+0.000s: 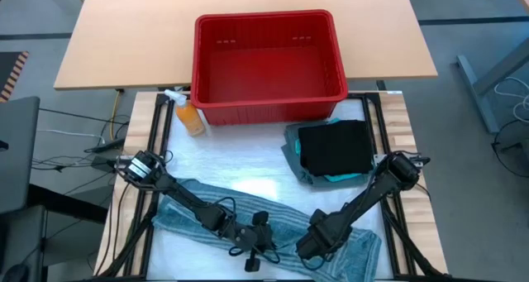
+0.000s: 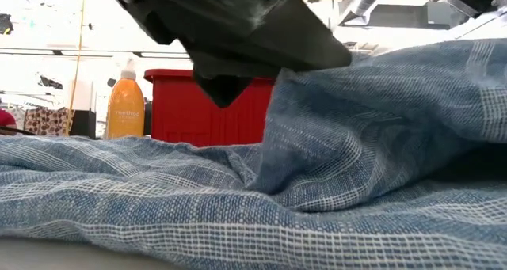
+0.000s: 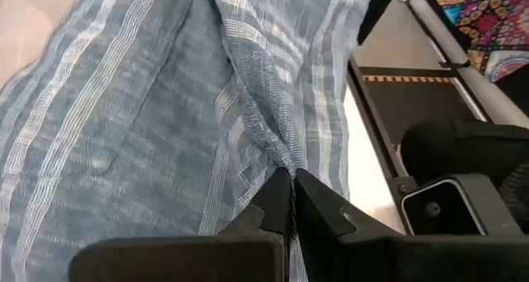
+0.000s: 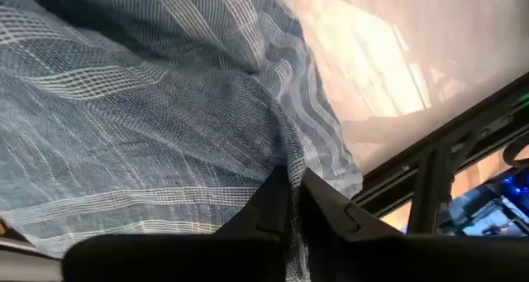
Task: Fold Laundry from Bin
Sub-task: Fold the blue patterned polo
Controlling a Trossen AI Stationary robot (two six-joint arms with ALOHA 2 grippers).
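Note:
A mottled blue-grey garment (image 1: 198, 207) with pale stripes lies spread along the table's near edge. My left gripper (image 1: 263, 247) is shut on it near its near middle. My right gripper (image 1: 307, 250) is shut on it just to the right. A stack of folded garments lies at the right, a black one (image 1: 335, 145) on top, with turquoise (image 1: 345, 179) and grey-green (image 1: 291, 143) edges showing under it. The red bin (image 1: 269, 65) stands behind, with nothing showing inside. My left gripper pinches a raised ridge of the blue-grey cloth (image 3: 281, 158) between its two fingertips (image 3: 277, 201); the cloth bunches into folds toward the pinch. My right gripper pinches a gathered fold of the same cloth (image 4: 289, 154) between its fingertips (image 4: 279, 195); the cloth spreads away from the pinch in creases.
An orange spray bottle (image 1: 188, 115) stands at the bin's near left corner. Black frame rails (image 1: 159, 133) run along both sides of the white work surface. A wooden table (image 1: 124, 34) extends behind the bin.

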